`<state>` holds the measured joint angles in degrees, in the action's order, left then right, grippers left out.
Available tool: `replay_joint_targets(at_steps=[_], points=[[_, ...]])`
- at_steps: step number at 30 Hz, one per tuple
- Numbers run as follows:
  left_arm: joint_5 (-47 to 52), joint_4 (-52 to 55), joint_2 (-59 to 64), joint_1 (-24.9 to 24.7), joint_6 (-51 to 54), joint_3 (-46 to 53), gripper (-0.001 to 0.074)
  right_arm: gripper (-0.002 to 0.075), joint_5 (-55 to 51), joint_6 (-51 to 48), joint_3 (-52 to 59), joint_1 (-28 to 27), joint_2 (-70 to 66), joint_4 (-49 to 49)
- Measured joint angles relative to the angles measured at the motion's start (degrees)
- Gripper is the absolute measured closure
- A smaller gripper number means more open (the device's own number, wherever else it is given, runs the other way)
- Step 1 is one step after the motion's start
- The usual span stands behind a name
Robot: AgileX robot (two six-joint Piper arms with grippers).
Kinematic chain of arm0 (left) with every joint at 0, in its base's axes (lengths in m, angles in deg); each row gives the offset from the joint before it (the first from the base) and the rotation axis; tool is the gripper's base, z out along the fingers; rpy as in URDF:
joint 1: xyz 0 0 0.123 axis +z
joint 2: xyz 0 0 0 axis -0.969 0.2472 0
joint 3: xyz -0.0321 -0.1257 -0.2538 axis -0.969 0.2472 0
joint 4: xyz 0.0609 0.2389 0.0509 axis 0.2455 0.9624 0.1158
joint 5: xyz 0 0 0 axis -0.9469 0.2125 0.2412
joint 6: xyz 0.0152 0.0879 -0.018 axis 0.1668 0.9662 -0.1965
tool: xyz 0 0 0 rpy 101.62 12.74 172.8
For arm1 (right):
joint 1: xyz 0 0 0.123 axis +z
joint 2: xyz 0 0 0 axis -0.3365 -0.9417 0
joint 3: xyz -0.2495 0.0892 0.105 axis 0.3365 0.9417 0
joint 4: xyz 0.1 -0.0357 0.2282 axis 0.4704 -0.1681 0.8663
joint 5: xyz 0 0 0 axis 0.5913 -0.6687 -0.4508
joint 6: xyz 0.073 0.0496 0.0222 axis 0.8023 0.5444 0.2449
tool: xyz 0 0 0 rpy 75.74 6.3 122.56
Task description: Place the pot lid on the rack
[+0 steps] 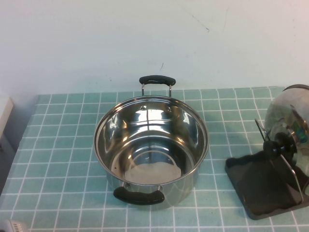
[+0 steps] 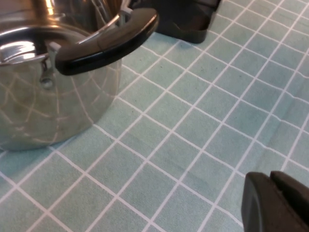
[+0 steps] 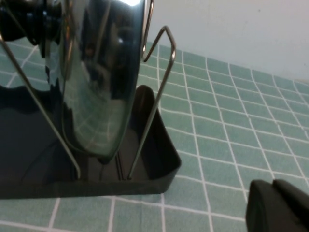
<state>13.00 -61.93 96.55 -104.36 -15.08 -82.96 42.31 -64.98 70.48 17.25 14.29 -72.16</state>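
Observation:
The shiny pot lid [image 1: 289,121] stands on edge in the dark rack [image 1: 263,186] at the right edge of the table, its black knob [image 1: 277,147] facing the pot and resting against the wire dividers. In the right wrist view the lid [image 3: 101,72] sits between the wires of the rack [image 3: 157,145]. My right gripper [image 3: 275,203] is shut and empty, low over the tiles beside the rack and apart from it. My left gripper [image 2: 273,193] is shut and empty, low over the tiles near the pot's front handle [image 2: 108,41]. Neither gripper shows in the high view.
The open steel pot [image 1: 150,145] with two black handles stands mid-table; it also shows in the left wrist view [image 2: 48,96]. A corner of the rack [image 2: 188,19] lies beyond it. A white wall runs behind the green tiled table [image 1: 63,159].

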Motion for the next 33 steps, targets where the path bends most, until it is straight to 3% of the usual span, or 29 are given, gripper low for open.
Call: replay_joint_targets(at_steps=[15, 33], points=[[0.6, 0.1, 0.0, 0.0, -0.1, 0.0, 0.0738, 0.0727, -1.6, 12.9, -0.1, 0.0, 0.2, 2.1], [0.6, 0.1, 0.0, 0.0, -0.1, 0.0, 0.0738, 0.0727, -1.6, 13.1, -0.1, 0.0, 0.2, 2.1]])
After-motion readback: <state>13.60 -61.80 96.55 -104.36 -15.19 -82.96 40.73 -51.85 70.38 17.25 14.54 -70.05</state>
